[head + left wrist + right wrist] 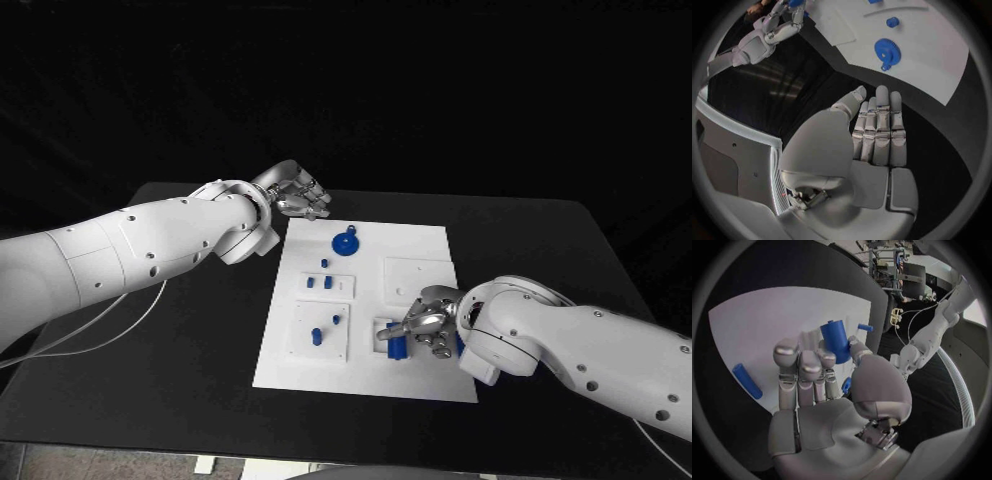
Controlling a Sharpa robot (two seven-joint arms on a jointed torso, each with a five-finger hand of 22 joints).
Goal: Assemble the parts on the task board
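The task board is lying in the middle of the table, its long side running away from the robot. A gear-shaped part is sitting on the board's far end, with a small part just nearer. Two short parts are standing side by side on a raised square at the board's left, and two more parts are standing on the square nearer the robot. The left hand is hovering beyond the board's far left corner. The right hand is hanging over the board's near right, with a cylinder part at its fingertips and a rod part lying beside it.
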